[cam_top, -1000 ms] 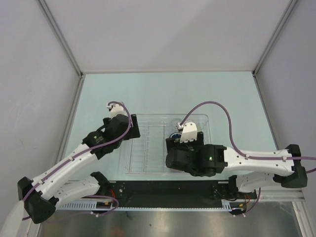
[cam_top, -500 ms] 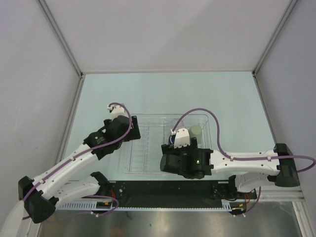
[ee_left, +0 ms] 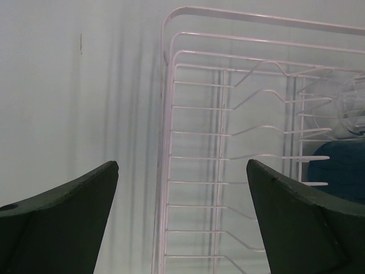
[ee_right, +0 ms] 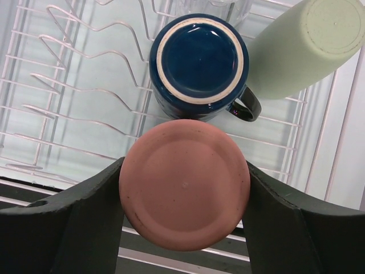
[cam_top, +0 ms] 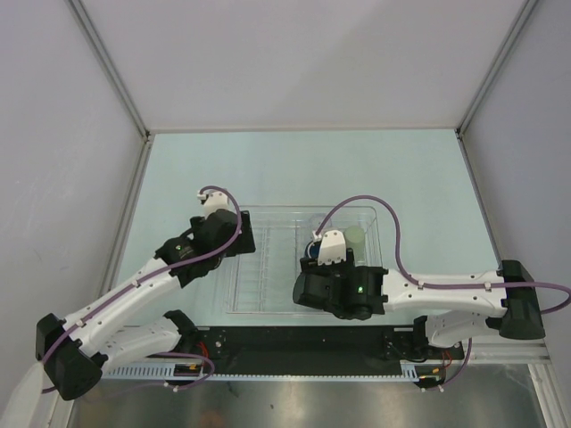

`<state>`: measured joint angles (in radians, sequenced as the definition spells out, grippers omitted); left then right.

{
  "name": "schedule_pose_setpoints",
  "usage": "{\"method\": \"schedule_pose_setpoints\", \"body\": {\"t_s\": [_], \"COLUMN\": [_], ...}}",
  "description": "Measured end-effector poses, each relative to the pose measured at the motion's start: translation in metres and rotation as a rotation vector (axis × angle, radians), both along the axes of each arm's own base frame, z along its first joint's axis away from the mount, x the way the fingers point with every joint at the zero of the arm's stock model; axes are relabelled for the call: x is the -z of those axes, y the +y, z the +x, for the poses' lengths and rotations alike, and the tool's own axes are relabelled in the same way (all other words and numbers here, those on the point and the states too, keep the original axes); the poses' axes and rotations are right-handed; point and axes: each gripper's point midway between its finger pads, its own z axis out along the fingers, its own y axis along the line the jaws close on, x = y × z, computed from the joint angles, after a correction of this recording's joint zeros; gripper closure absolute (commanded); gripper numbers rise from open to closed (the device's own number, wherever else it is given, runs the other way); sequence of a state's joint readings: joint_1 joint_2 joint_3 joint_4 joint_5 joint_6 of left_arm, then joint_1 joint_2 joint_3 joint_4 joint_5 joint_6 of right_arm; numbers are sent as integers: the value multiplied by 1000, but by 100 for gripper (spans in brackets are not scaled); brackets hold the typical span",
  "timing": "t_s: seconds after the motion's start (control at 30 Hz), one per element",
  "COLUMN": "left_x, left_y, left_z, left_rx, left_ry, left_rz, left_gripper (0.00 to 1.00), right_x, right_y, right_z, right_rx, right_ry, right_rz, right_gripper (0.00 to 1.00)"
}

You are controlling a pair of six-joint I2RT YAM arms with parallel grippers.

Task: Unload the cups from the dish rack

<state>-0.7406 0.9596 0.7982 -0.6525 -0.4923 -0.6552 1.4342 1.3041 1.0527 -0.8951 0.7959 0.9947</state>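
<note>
With right jaws clamped on the upturned salmon-pink plastic tumbler [ee_right: 184, 184] in the white wire dish rack [ee_right: 51, 123], left jaws wide and empty, risks toppling the dark blue handled mug [ee_right: 198, 60] crowding just beyond that grip on lifting.

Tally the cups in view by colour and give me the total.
salmon-pink tumbler: 1
dark blue mug: 1
pale green tumbler: 1
clear cup: 1
Total: 4
</note>
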Motion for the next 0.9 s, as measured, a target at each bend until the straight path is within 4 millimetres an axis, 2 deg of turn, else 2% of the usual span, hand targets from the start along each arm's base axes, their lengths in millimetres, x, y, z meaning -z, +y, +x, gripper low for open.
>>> {"method": "schedule_pose_setpoints", "body": {"t_s": [0.03,0.13,0.33,0.5,0.7,0.9], "left_x": [0,1,1,0,0,0], "left_y": [0,0,-1,-1,-1,-1], "left_z": [0,0,0,0,0,0], "left_rx": [1,1,3,3,3,4], "left_ry": [1,3,3,2,2,2], "left_rz": [0,1,1,1,0,0], "left_gripper": [0,0,0,0,0,0], "right_x": [0,0,-5,-24,-56,-109], "right_y": [0,0,-2,2,4,-12], "right_z": [0,-1,-4,-4,-1,13], "right_rx": [0,-2,-10,-17,-14,14], "right_ry": [0,-3,-11,-39,-75,-148], "right_rz": [0,-2,-15,1,40,114], "right_gripper": [73,100,100,100,100,100]}}
